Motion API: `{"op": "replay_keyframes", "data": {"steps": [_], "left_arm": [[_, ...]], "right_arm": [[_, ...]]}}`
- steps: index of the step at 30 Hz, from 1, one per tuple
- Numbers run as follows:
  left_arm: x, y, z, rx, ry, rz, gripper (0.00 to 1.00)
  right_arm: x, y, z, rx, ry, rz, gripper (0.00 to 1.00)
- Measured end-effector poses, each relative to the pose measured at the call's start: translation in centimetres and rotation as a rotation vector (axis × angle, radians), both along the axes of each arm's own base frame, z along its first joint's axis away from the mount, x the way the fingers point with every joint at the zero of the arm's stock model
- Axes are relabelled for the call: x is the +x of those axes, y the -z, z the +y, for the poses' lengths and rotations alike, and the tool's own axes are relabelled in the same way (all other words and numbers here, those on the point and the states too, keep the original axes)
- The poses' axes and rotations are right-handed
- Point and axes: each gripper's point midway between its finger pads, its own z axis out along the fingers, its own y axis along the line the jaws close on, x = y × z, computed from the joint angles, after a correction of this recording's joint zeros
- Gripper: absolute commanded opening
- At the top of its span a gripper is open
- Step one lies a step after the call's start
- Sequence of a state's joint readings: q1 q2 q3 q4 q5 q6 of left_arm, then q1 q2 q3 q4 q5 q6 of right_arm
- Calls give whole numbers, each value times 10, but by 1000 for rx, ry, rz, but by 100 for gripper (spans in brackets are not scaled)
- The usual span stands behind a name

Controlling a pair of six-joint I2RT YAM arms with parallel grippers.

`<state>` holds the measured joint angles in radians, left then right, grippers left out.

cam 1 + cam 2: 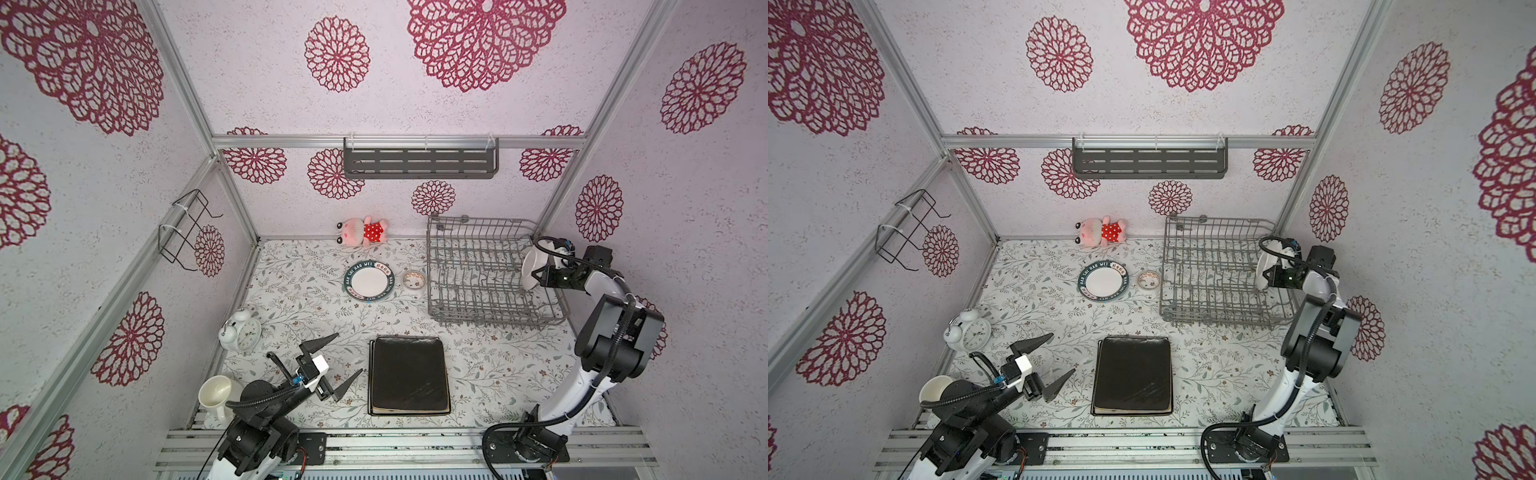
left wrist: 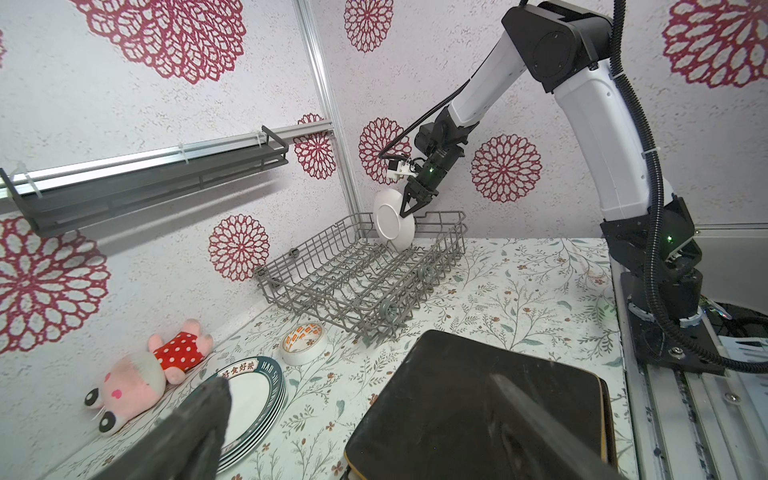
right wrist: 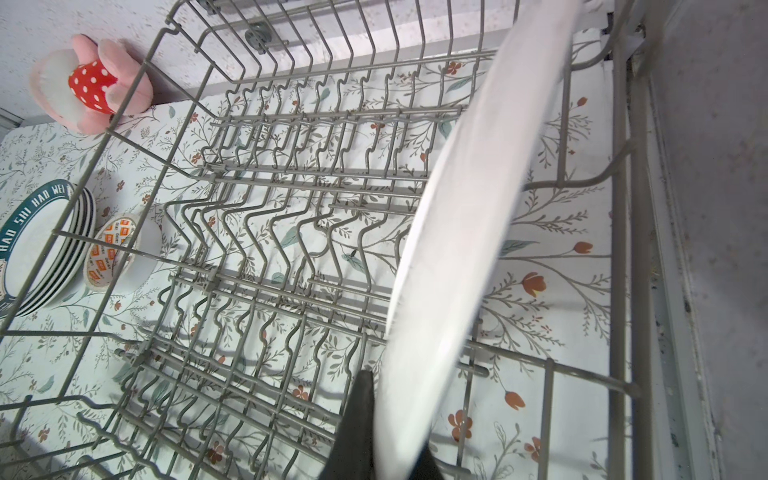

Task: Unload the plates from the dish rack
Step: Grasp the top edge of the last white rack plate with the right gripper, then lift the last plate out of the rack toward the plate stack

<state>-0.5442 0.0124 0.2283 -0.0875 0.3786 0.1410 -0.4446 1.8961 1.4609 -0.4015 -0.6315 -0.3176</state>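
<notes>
The grey wire dish rack (image 1: pixel 478 286) (image 1: pixel 1212 286) stands at the back right in both top views. At its right end a round white plate (image 1: pixel 528 268) (image 1: pixel 1261 272) stands tilted on edge, its lower rim among the tines. My right gripper (image 1: pixel 537 275) (image 1: pixel 1269 275) is shut on its upper rim. The right wrist view shows the plate (image 3: pixel 457 232) pinched between the dark fingers (image 3: pixel 353 432). No other plate is in the rack. A stack of teal-rimmed round plates (image 1: pixel 369 281) and a stack of black square plates (image 1: pixel 409 376) lie on the table. My left gripper (image 1: pixel 349 353) (image 2: pixel 357 382) hangs open beside the black stack, holding nothing.
A small patterned bowl (image 1: pixel 413 279) sits between the round stack and the rack. A pink plush toy (image 1: pixel 365 232) lies at the back wall. An alarm clock (image 1: pixel 241 332) and a white mug (image 1: pixel 216 392) stand at front left. A slotted shelf (image 1: pixel 419 162) hangs above.
</notes>
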Motion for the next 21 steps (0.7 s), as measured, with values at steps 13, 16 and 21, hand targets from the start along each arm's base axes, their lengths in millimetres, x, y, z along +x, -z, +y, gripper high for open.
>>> {"op": "replay_keyframes", "data": {"steps": [13, 16, 21], "left_arm": [[-1, 0, -1, -1, 11, 2, 97], [-2, 0, -1, 0, 13, 2, 97], [-2, 0, -2, 0, 17, 2, 97]], "right_arm": [[-7, -78, 13, -68, -28, -201, 0], [-8, -97, 25, -90, -50, -249, 0], [-7, -121, 73, -151, -159, -303, 0]]}}
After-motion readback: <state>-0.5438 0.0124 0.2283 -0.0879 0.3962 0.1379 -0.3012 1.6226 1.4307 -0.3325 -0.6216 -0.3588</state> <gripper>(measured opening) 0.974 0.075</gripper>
